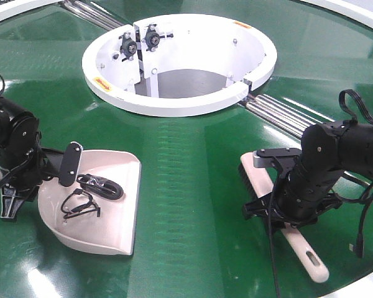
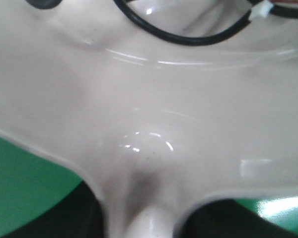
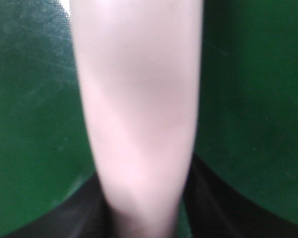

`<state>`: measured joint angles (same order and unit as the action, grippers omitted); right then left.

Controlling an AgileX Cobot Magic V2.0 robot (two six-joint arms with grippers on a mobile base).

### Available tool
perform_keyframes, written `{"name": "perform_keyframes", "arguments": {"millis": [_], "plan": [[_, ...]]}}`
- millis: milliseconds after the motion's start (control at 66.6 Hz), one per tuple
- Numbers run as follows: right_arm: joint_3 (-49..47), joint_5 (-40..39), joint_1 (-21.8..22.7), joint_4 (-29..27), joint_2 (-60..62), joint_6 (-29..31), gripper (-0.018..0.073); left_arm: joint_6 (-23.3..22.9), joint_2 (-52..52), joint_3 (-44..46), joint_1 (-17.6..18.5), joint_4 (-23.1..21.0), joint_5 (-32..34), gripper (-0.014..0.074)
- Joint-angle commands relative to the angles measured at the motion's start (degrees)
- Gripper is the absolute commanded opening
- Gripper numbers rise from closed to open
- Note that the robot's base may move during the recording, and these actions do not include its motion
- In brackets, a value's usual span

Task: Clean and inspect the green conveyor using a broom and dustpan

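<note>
Jaws seem clamped: left gripper (image 1: 18,186) on the dustpan (image 1: 121,186), right gripper (image 1: 289,211) on the broom (image 1: 311,257); sweep the green conveyor (image 1: 193,186) with bristles flat.

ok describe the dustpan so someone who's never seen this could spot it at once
Find the white circular rim at the centre of the green conveyor. Nearer the camera and left of it lies the dustpan, a wide pale pink scoop. Unlike the slim broom on the right, it holds black cables.
</note>
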<state>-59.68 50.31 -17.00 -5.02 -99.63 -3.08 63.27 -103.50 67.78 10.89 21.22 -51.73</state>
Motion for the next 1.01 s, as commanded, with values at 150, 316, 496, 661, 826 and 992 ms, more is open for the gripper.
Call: {"name": "perform_keyframes", "arguments": {"millis": [150, 316, 496, 661, 826, 992], "plan": [[-1.40, -0.50, 0.31, 0.47, 2.25, -0.10, 0.0455, -1.44, 2.28, 1.68, 0.28, -0.64, -1.55, 0.0232], [-1.53, -0.42, 0.25, 1.95, 2.59, -0.11, 0.0481, -3.18, 2.35, 1.68, 0.28, -0.88, -1.49, 0.0370], [-1.53, -0.43, 0.25, 1.96, 3.49, -0.11, 0.0481, -3.19, 2.74, 1.68, 0.28, -1.19, -1.56, 0.0494], [-1.53, -0.77, 0.25, 1.89, 5.43, -0.11, 0.0481, -3.19, 4.25, 1.68, 0.28, -4.08, -1.60, 0.0551], [-1.53, -0.77, 0.25, 1.68, 8.17, -0.11, 0.0481, -3.19, 6.69, 1.68, 0.28, -6.67, -2.34, 0.0552], [-1.53, -1.13, 0.25, 1.73, 11.27, -0.06, 0.0481, -3.19, 10.16, 1.68, 0.28, -10.44, -4.54, 0.0552]]}}
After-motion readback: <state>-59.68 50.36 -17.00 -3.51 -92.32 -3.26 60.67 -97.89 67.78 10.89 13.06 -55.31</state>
